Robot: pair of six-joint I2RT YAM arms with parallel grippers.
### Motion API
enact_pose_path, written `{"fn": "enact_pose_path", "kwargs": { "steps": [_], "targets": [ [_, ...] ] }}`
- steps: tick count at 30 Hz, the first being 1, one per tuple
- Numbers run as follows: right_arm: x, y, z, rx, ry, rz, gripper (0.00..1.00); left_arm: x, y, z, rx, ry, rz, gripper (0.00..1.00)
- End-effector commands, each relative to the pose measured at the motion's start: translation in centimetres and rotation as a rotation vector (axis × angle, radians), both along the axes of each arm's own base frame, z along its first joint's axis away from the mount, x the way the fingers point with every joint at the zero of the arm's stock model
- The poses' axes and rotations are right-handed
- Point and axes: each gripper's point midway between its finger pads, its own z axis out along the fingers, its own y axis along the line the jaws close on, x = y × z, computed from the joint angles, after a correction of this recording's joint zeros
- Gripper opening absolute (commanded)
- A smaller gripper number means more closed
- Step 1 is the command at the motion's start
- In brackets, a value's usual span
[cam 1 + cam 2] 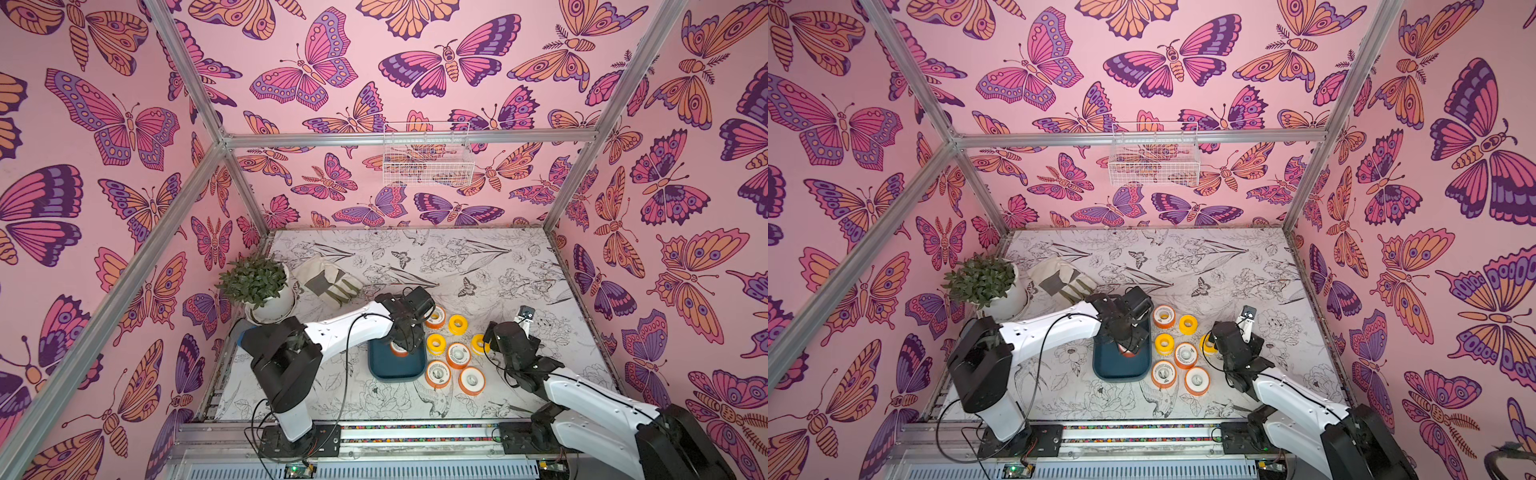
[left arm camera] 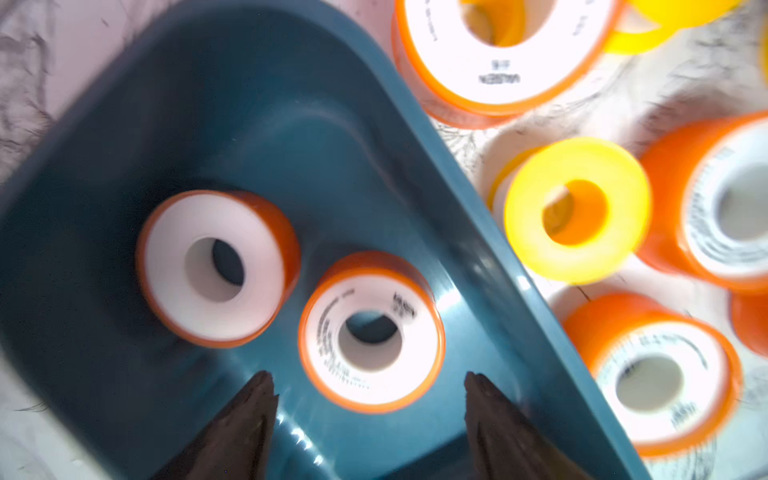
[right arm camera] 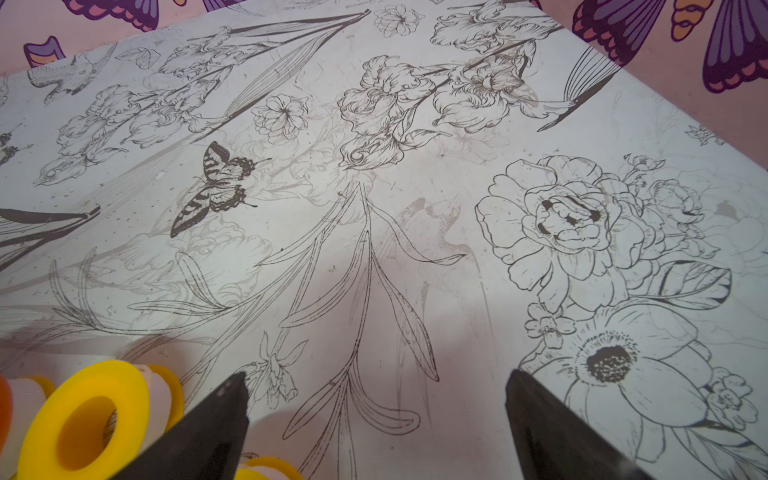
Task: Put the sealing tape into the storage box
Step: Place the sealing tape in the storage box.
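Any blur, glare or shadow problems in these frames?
Left wrist view: motion-blurred throughout, print on an orange spool smeared, glints on the storage box. Right wrist view: sharp table, soft shadow ahead of the fingers. Both top views: sharp, evenly lit.

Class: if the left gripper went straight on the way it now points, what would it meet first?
Probably the printed-face orange spool in the storage box, straight ahead of the open left gripper; depth is unclear.

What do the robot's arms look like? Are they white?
Partly. Both the left arm and right arm have smooth white shells between chunky black joints. Thin black cables loop alongside them. Each ends in dark, pointed jaws.
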Motion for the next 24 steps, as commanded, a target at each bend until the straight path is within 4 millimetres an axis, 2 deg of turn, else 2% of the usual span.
{"fn": "enact_pose_path", "kwargs": {
  "steps": [1, 7, 11, 24],
  "targets": [
    [0.5, 0.2, 0.8, 0.023, -0.015, -0.011, 0.99, -1.2, 1.7, 0.2, 0.007, 0.016, 0.030, 0.55],
    [0.5, 0.2, 0.8, 0.025, -0.015, -0.012, 0.99, -2.9, 3.8, -1.5, 0.064, 0.082, 0.072, 0.16],
    [0.5, 0.2, 0.7, 0.025, -0.013, -0.011, 0.99, -3.7, 4.5, -2.8, 0.091, 0.120, 0.092, 0.03],
    [0.7, 0.2, 0.6, 0.030, -0.002, -0.011, 0.99, -3.7, 4.0, -5.5, 0.135, 0.187, 0.099, 0.00]
  ]
}}
